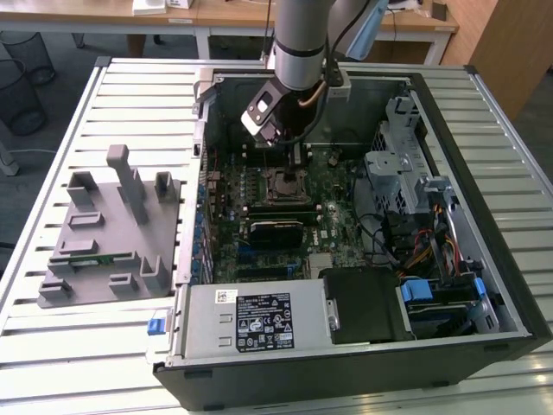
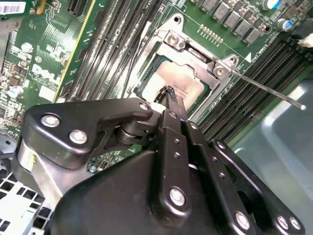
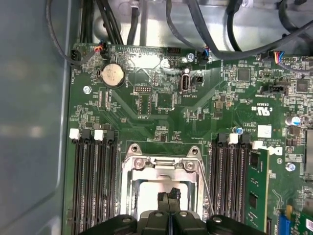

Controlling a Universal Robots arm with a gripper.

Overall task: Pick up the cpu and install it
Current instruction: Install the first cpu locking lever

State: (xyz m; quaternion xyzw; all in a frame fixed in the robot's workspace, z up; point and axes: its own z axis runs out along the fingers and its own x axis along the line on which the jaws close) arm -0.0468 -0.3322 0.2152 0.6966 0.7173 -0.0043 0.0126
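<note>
The cpu (image 2: 188, 78) lies flat in the motherboard socket, its pale silver top showing inside the metal socket frame (image 2: 195, 46). In the first wrist view the cpu (image 3: 146, 193) sits inside that frame (image 3: 161, 164) too. My gripper (image 2: 168, 94) hangs straight over the socket, and its two black fingers are pressed together with their tips at or just above the chip's top. The shut fingertips (image 3: 169, 195) hold nothing. In the exterior view the gripper (image 1: 289, 143) reaches down into the open computer case (image 1: 484, 259), above the socket (image 1: 285, 183).
A thin metal socket lever (image 2: 264, 88) sticks out beside the frame. Memory slots flank the socket, and one holds a green stick (image 3: 257, 191). A grey fixture (image 1: 112, 225) on the slatted table holds another memory stick (image 1: 95, 257). Power supply (image 1: 251, 320) and drive cage (image 1: 397, 164) crowd the case.
</note>
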